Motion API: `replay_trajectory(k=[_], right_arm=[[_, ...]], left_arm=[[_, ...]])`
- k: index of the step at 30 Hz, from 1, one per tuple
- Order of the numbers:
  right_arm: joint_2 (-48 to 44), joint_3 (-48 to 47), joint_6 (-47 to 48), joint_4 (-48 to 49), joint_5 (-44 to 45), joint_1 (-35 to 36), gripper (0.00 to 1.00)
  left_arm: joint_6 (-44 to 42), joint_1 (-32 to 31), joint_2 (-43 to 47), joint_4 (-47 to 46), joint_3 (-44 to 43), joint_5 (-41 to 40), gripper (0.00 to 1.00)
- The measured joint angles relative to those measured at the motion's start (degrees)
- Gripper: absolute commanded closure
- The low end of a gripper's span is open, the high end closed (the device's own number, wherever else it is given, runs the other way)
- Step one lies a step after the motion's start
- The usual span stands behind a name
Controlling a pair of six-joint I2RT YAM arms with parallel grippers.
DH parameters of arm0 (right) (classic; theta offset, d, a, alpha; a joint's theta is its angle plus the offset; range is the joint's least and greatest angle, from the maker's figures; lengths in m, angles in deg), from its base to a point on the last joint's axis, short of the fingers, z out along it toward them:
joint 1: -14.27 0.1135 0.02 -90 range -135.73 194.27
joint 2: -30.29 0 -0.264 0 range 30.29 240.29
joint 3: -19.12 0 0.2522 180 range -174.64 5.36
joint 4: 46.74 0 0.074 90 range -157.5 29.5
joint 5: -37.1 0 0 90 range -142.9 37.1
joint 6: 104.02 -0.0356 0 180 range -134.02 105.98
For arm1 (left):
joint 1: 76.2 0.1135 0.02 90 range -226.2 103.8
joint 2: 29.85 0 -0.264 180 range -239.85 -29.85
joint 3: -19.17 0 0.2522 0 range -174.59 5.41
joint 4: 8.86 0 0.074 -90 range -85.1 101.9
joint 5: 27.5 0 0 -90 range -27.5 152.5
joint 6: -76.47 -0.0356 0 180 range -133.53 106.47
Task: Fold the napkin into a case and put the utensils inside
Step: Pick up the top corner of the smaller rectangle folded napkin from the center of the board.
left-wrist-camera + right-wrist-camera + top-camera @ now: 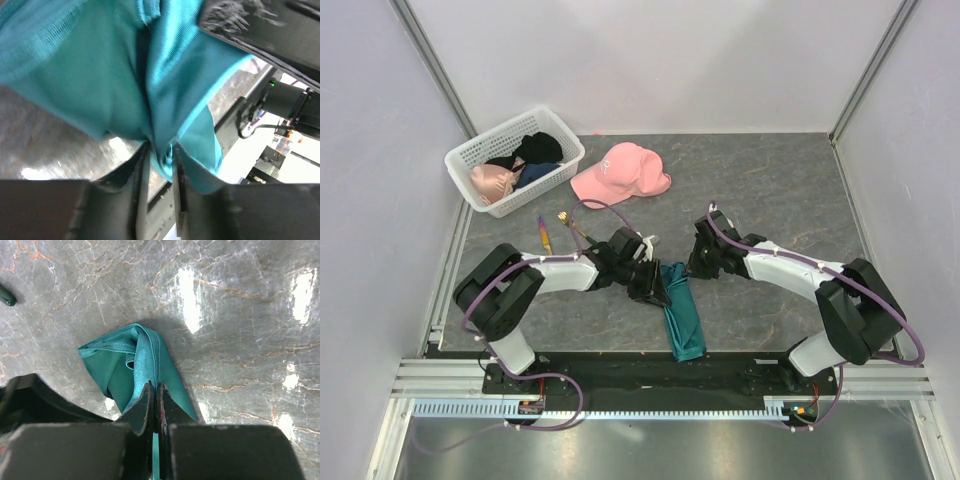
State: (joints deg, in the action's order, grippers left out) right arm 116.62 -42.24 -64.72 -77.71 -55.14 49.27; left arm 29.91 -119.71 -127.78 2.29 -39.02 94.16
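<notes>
The napkin [682, 315] lies on the desk [770, 190] as a narrow folded strip. Its far end sits right between the two sets of jaws and the rest trails back toward the arm bases. The right jaws are pressed together on a bunched fold of the cloth, with a sliver of teal showing in their seam. The left jaws stand narrow with cloth running through the gap; whether they pinch it or merely straddle it I cannot tell. The step in hand looks like tidying the strip into a case. To do it well, one side should anchor the layers while the other draws the fold flat, without dragging the strip sideways, leaving an open pocket. The fork [572, 227] and the purple-and-orange piece [545, 235] lie just beyond the left forearm, apart from the cloth
</notes>
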Motion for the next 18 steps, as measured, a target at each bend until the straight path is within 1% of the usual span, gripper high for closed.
replay_trajectory(k=[1,3,4,5,7,8,11,15,18], right_arm=[[0.0,0.0,0.0,-0.2,-0.4,0.0,1.0],[0.0,-0.3,0.0,-0.7,-0.9,-0.1,1.0],[0.0,-0.4,0.0,-0.9,-1.2,-0.2,1.0],[0.0,-0.6,0.0,-1.1,-1.4,-0.3,1.0],[0.0,-1.0,0.0,-1.6,-1.8,-0.4,1.0],[0.0,-1.2,0.0,-1.8,-2.0,-0.4,1.0],[-0.1,-1.6,-0.1,-2.3,-2.2,-0.7,1.0],[-1.0,-1.6,-0.5,-3.5,-2.3,-1.1,1.0],[-1.6,-1.6,-0.7,-4.0,-2.3,-1.4,1.0]], left_arm=[[-0.3,0.0,0.7,0.8,-0.2,0.0,0.62],[-0.6,0.0,2.3,2.6,-1.1,0.0,0.66],[-0.7,0.2,2.9,3.3,-1.9,0.0,0.7],[-0.8,0.4,3.3,3.8,-3.0,0.0,0.77],[-0.8,1.0,3.4,4.0,-4.7,0.1,0.82],[-0.9,1.6,3.4,4.2,-5.4,0.0,0.86],[-1.0,3.7,2.8,5.0,-7.5,0.0,0.94],[-1.1,5.5,-0.2,5.7,-10.3,-0.1,0.95],[-1.1,5.6,-2.0,6.7,-11.4,-0.1,0.96]])
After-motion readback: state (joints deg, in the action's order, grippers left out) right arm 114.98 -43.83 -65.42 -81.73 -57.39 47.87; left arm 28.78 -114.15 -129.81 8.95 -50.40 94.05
